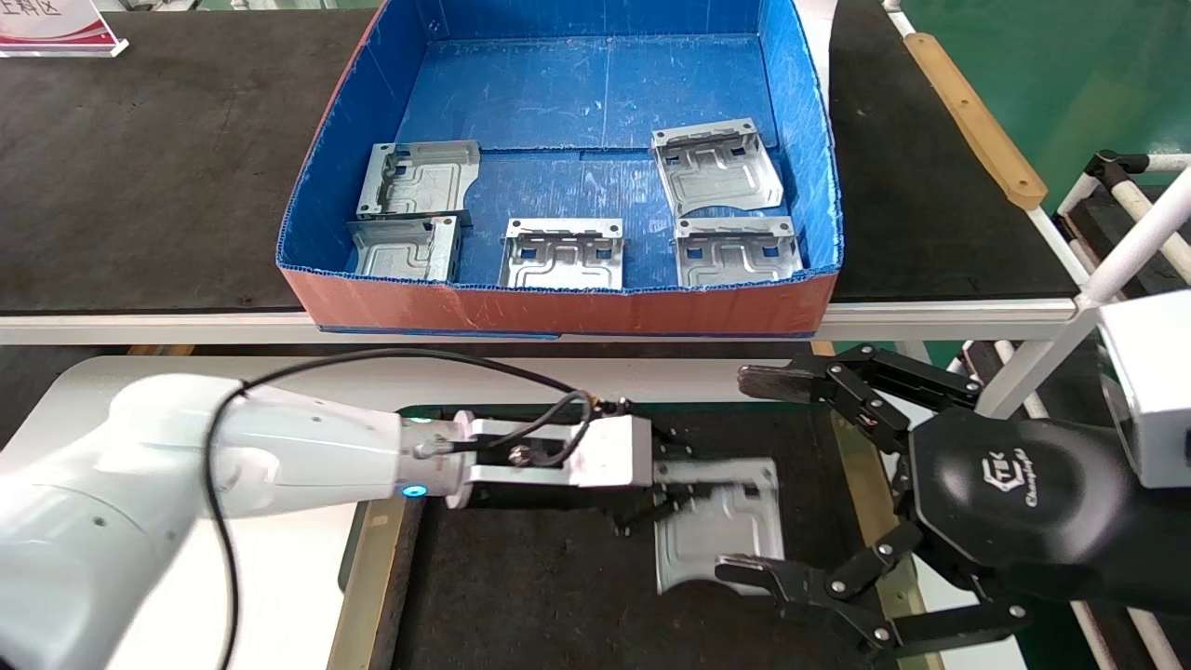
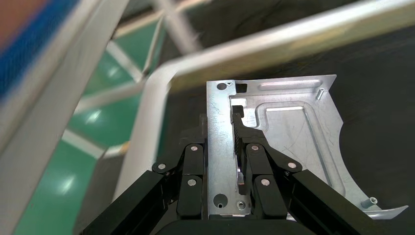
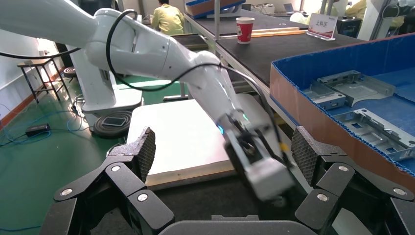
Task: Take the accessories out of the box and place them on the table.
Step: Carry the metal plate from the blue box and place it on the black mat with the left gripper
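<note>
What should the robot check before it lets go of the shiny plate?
1. Left gripper shut on the plate: ok, fingers clamp its edge.
2. Plate over the mat, not the box: ok.
3. Plate lying flat on the mat: cannot tell.
4. Right gripper out of the way: not ok, it is open right by the plate.
5. Plates left in the box: five, so the job is not done.
</note>
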`<action>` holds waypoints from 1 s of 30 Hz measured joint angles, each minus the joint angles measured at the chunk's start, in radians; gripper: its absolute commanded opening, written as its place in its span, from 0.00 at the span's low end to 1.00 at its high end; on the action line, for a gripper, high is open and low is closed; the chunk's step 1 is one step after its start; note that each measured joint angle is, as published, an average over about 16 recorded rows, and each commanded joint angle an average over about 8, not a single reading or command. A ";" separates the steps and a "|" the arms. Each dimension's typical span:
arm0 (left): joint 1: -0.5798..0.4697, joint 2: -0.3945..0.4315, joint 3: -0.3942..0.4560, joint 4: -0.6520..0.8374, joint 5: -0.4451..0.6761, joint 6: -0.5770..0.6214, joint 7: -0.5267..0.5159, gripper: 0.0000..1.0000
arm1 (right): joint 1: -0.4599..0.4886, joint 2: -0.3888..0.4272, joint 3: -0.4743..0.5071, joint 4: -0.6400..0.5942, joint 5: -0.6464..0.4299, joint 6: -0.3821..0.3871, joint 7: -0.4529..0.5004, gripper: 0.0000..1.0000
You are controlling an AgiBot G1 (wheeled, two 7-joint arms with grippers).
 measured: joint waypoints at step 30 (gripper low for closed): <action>0.096 0.035 0.358 -0.394 -0.234 -0.590 -0.137 0.00 | 0.000 0.000 0.000 0.000 0.000 0.000 0.000 1.00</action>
